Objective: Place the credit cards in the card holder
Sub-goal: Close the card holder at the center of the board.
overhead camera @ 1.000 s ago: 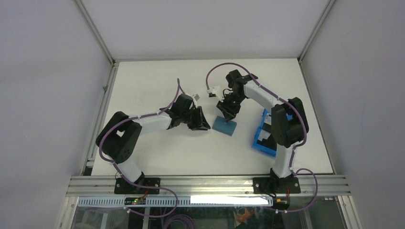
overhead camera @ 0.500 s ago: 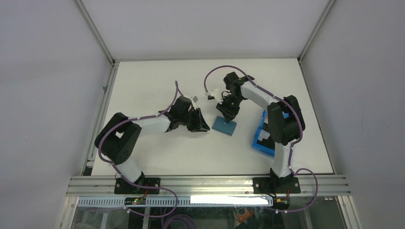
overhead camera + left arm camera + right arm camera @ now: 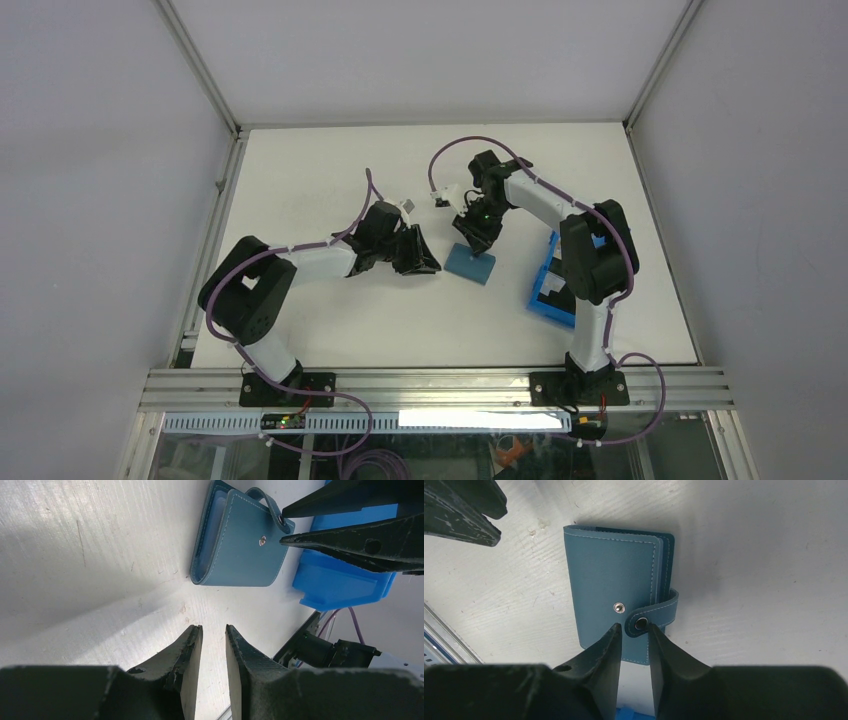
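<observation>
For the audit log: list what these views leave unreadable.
Blue bin contents: top view, right arm overlaps them, rest too small; left wrist view, wall hides them.
Card holder pockets: folded shut, every view.
Right hand grip on snap tab: wrist views, contact unclear.

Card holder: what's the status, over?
Left fingers barely apart, empty. Right fingers straddle snap tab, grip unclear. Card holder folded, unsnapped. Nothing blocking it.
</observation>
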`<state>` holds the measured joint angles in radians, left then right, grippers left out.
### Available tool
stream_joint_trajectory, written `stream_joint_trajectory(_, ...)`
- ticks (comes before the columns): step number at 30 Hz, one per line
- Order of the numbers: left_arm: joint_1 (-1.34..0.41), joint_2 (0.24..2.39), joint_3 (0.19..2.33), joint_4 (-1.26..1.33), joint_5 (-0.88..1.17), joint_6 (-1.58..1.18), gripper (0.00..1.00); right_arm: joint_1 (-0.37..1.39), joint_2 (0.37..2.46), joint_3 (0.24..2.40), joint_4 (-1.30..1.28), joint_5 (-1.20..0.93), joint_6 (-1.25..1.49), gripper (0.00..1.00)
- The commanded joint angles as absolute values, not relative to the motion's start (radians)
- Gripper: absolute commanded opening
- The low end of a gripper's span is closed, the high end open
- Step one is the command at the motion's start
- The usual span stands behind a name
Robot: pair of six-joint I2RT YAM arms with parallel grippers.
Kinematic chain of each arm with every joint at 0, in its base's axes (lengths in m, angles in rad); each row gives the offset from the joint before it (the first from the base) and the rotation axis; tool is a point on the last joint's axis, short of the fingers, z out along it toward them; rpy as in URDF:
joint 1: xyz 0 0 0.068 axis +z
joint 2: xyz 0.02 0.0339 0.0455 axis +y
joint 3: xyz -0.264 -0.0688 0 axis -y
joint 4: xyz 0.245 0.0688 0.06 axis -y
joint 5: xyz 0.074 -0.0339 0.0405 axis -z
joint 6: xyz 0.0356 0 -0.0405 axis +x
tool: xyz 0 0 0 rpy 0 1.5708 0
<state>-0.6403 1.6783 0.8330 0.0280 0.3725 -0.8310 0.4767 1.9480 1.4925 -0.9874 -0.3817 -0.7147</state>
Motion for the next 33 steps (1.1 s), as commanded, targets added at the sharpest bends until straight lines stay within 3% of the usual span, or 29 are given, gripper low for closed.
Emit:
stream_joint_trajectory(1,-0.638,1.649,0.824,0.095,0.391,-0.846,0.26,0.480,1.899,1.531,-0.962,-0.388,-0.695,0.29)
stream_joint_trajectory(20,-0.640,1.663,0.813,0.132,0.399,-0.868,0.25,0.480,1.873,1.525,-0.932,-0.371,-0.664,0.30)
stream_joint_trajectory(28,-0.640,1.666,0.808,0.148,0.406,-0.877,0.24,0.480,1.890,1.526,-0.937,-0.371,-0.662,0.19)
stream_joint_trajectory(33,-0.640,1.670,0.811,0.149,0.407,-0.881,0.24,0.480,1.895,1.533,-0.942,-0.371,-0.661,0.05)
